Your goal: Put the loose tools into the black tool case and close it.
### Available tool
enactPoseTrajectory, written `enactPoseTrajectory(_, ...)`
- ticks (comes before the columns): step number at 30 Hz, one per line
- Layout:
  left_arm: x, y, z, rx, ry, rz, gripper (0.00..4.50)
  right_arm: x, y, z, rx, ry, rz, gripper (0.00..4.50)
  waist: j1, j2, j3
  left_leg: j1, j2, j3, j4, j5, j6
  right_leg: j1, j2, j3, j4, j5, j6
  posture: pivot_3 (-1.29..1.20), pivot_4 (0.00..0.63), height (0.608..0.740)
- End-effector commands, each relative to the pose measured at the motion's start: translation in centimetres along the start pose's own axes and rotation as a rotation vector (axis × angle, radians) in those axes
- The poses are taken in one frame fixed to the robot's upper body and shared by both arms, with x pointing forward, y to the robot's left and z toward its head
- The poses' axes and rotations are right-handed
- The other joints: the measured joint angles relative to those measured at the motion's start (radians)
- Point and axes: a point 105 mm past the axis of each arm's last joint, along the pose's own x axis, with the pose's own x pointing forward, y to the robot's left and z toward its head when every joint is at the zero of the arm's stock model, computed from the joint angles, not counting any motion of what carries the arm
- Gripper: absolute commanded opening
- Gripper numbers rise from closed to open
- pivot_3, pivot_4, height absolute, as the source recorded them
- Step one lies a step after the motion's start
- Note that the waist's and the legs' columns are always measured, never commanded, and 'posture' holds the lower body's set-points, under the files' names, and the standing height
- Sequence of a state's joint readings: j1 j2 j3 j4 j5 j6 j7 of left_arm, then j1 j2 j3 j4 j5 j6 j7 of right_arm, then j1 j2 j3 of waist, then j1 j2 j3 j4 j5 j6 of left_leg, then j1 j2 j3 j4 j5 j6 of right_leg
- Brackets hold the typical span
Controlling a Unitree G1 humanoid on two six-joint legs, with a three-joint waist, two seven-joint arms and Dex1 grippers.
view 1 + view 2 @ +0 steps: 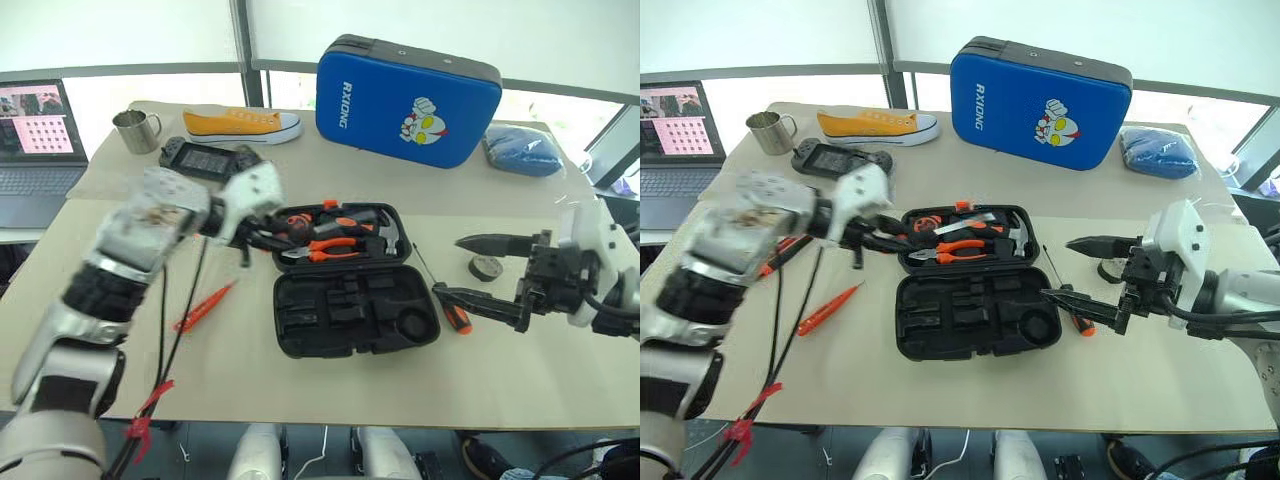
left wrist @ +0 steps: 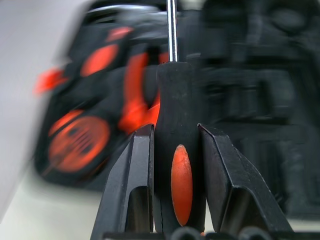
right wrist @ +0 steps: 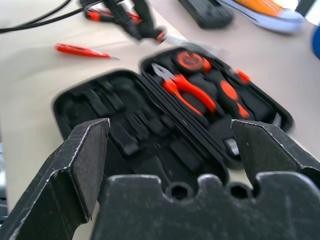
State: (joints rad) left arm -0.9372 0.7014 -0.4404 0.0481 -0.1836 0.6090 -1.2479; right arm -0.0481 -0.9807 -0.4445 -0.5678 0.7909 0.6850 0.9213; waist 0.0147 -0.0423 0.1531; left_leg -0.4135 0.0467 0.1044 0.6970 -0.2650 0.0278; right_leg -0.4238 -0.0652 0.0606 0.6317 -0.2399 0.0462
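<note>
The left gripper [image 2: 175, 145] clamped a screwdriver [image 2: 175, 125], its shaft pointing toward the open case [image 1: 355, 315] just beside it. The right gripper [image 1: 480, 270] hung wide open and empty at the case's other side.

Black tool case [image 1: 356, 313], orange-handled pliers [image 1: 335, 250]

The black tool case [image 1: 356, 325] looks like matt moulded plastic, its slots dull beside the glossier orange grips of the pliers [image 1: 335, 248]. The black-and-orange screwdriver [image 2: 179, 150] has a smooth plastic handle with a shiny orange inlay and a bright metal shaft. The gripper fingers [image 3: 80, 170] on either side of it are matt black, slightly rough.
</note>
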Motion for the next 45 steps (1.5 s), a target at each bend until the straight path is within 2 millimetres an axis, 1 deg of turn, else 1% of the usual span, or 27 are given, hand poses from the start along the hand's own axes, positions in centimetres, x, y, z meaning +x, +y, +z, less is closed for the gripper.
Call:
enactPoseTrajectory(1, 1.2, -0.3, 0.5, 0.062, 0.055, -0.052, 0.84, -0.6, 0.3, 1.0, -0.046, -0.031, -0.046, 4.5, -0.006, 0.0, 0.0, 0.0, 0.0, -0.001, 0.0, 0.0, 0.0, 0.0, 0.0, 0.0, 0.0, 0.0, 0.0, 0.0, 0.15, 0.74)
enactPoseTrajectory(4, 2.4, -0.5, -0.3, 0.061, 0.124, -0.079, 0.84, -0.7, 0.5, 0.8, -0.037, -0.031, -0.065, 4.5, -0.007, 0.0, 0.0, 0.0, 0.0, -0.003, 0.0, 0.0, 0.0, -0.001, 0.002, 0.003, 0.001, 0.0, 0.0, 0.0, 0.15, 0.74)
enactPoseTrajectory(6, 3.0, -0.2, -0.6, 0.044, 0.153, -0.06, 0.84, -0.7, 0.7, 0.8, -0.035, -0.03, -0.074, 4.5, -0.006, 0.0, 0.0, 0.0, 0.0, -0.005, 0.001, 0.0, 0.0, 0.0, 0.003, 0.003, 0.001, 0.0, 0.0, 0.0, 0.15, 0.74)
enactPoseTrajectory(11, 3.3, -0.1, -1.3, 0.0, 0.205, -0.058, 0.84, -0.8, 0.7, 0.8, -0.032, -0.034, -0.09, 4.5, -0.003, 0.0, 0.0, -0.001, 0.0, -0.011, 0.002, 0.0, 0.0, 0.0, 0.003, 0.003, 0.0, 0.0, 0.0, 0.0, 0.15, 0.74)
enactPoseTrajectory(17, 4.5, -0.8, -1.5, -0.022, 0.218, -0.092, 0.84, -0.8, 0.5, 1.0, -0.034, -0.044, -0.113, 4.5, -0.002, 0.0, 0.0, -0.001, 0.0, -0.012, 0.003, 0.0, 0.0, 0.0, 0.003, 0.003, 0.001, 0.0, 0.0, 0.0, 0.15, 0.74)
enactPoseTrajectory(19, 4.9, -0.7, -1.7, -0.023, 0.232, -0.084, 0.84, -0.8, 0.4, 1.1, -0.037, -0.046, -0.116, 4.5, -0.002, 0.0, 0.0, -0.001, 0.0, -0.012, 0.003, 0.0, 0.0, 0.0, 0.003, 0.003, 0.001, 0.0, 0.0, 0.0, 0.15, 0.74)
enactPoseTrajectory(22, 5.1, -0.3, -2.0, -0.026, 0.249, -0.066, 0.84, -0.8, 0.5, 1.2, -0.039, -0.048, -0.117, 4.5, -0.002, 0.0, 0.0, -0.001, 0.0, -0.013, 0.003, 0.0, 0.0, 0.0, 0.003, 0.003, 0.001, 0.0, 0.0, 0.0, 0.15, 0.74)
enactPoseTrajectory(24, 5.0, -0.2, -1.8, -0.028, 0.24, -0.059, 1.85, -0.7, 0.5, 1.2, -0.039, -0.05, -0.117, 4.5, -0.002, 0.0, 0.0, -0.001, 0.0, -0.013, 0.004, 0.0, 0.0, 0.001, 0.003, 0.003, 0.001, 0.0, 0.0, 0.0, 0.15, 0.74)
enactPoseTrajectory(25, 4.9, -0.1, -1.7, -0.03, 0.234, -0.058, 2.04, -0.7, 0.5, 1.2, -0.039, -0.051, -0.117, 4.5, -0.001, 0.0, 0.0, -0.001, 0.0, -0.013, 0.004, 0.0, 0.0, 0.001, 0.003, 0.003, 0.002, 0.0, 0.0, 0.0, 0.15, 0.74)
enactPoseTrajectory(28, 4.2, -0.3, -1.0, -0.025, 0.213, -0.076, 3.14, -0.7, 0.6, 1.2, -0.034, -0.054, -0.114, 4.5, -0.002, 0.0, 0.0, -0.001, 0.0, -0.014, 0.005, 0.0, 0.0, 0.001, 0.003, 0.003, 0.003, 0.0, 0.0, 0.0, 0.15, 0.74)
enactPoseTrajectory(29, 3.8, -0.5, -0.7, -0.021, 0.203, -0.085, 3.43, -0.7, 0.6, 1.2, -0.032, -0.054, -0.113, 4.5, -0.002, 0.0, 0.0, -0.001, 0.0, -0.014, 0.005, 0.0, 0.0, 0.001, 0.003, 0.003, 0.004, 0.0, 0.0, 0.0, 0.15, 0.74)
enactPoseTrajectory(34, 2.8, -0.4, 0.9, 0.01, 0.155, -0.076, 3.43, -0.6, 0.8, 1.1, -0.024, -0.055, -0.102, 4.5, -0.003, 0.0, 0.0, -0.002, 0.0, -0.015, 0.006, 0.0, 0.0, 0.0, 0.003, 0.004, 0.006, 0.0, 0.001, 0.0, 0.15, 0.74)
enactPoseTrajectory(37, 3.0, 0.3, 1.3, 0.05, 0.142, -0.032, 2.68, -0.5, 0.8, 1.1, -0.024, -0.056, -0.099, 4.5, -0.001, 0.0, 0.0, -0.002, 0.0, -0.015, 0.007, 0.0, 0.0, 0.001, 0.003, 0.004, 0.006, 0.0, 0.001, 0.0, 0.15, 0.74)
enactPoseTrajectory(38, 3.1, 0.5, 1.3, 0.06, 0.142, -0.026, 2.34, -0.5, 0.7, 1.1, -0.025, -0.056, -0.098, 4.5, 0.0, 0.0, 0.0, -0.002, 0.0, -0.015, 0.007, 0.0, 0.0, 0.001, 0.003, 0.004, 0.006, 0.0, 0.001, 0.0, 0.15, 0.74)
enactPoseTrajectory(41, 4.0, 0.8, 0.4, 0.094, 0.165, -0.025, 1.09, -0.4, 0.6, 1.0, -0.029, -0.053, -0.096, 4.5, -0.002, 0.0, 0.0, -0.002, -0.001, -0.015, 0.007, 0.0, 0.0, 0.0, 0.004, 0.004, 0.006, 0.0, 0.001, 0.0, 0.15, 0.74)
enactPoseTrajectory(44, 4.8, 0.8, 0.0, 0.105, 0.164, -0.03, 0.05, -0.4, 0.6, 1.0, -0.034, -0.046, -0.093, 4.5, -0.002, 0.0, 0.0, -0.002, -0.001, -0.015, 0.007, 0.0, 0.0, 0.0, 0.004, 0.004, 0.007, 0.0, 0.001, 0.0, 0.15, 0.74)
enactPoseTrajectory(45, 5.0, 0.9, 0.0, 0.102, 0.162, -0.032, 0.05, -0.4, 0.6, 0.9, -0.035, -0.043, -0.093, 4.5, -0.002, 0.0, 0.0, -0.002, -0.001, -0.015, 0.007, 0.0, 0.0, 0.0, 0.004, 0.004, 0.007, 0.0, 0.001, 0.0, 0.15, 0.74)
